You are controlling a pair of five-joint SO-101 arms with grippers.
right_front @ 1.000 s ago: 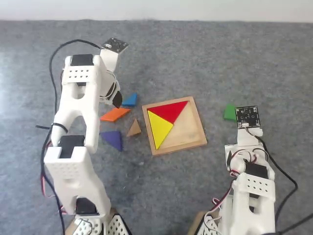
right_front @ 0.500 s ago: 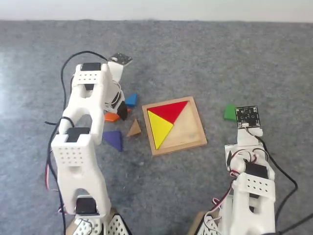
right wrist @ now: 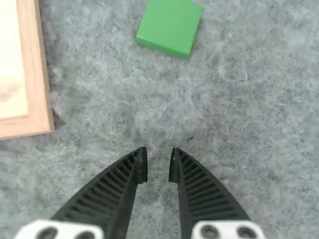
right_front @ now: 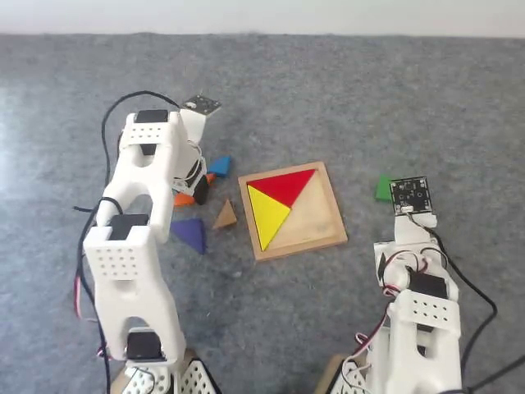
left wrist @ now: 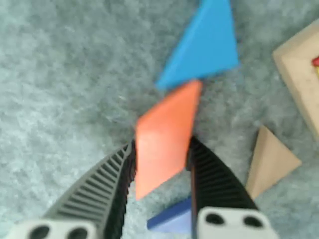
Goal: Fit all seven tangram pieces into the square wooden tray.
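Observation:
The square wooden tray (right_front: 300, 249) holds a red triangle (right_front: 285, 186) and a yellow triangle (right_front: 267, 213). To its left on the carpet lie a blue triangle (right_front: 219, 167), an orange parallelogram (right_front: 184, 198), a purple triangle (right_front: 190, 233) and a small tan triangle (right_front: 225, 216). My left gripper (left wrist: 162, 147) is down over the orange parallelogram (left wrist: 164, 134), closing on it with a finger against each long side. A green square (right wrist: 169, 25) lies right of the tray. Just short of it, my right gripper (right wrist: 158, 164) hovers over bare carpet, slightly open and holding nothing.
In the left wrist view the blue triangle (left wrist: 204, 45) touches the far tip of the orange piece, and the tan triangle (left wrist: 269, 162) and a tray corner (left wrist: 299, 64) lie close by. The tray edge (right wrist: 37, 74) borders the right wrist view. Grey carpet covers the table.
The left arm swung toward the tray and came down over the orange parallelogram, which lay uncovered before. The right arm barely shifted.

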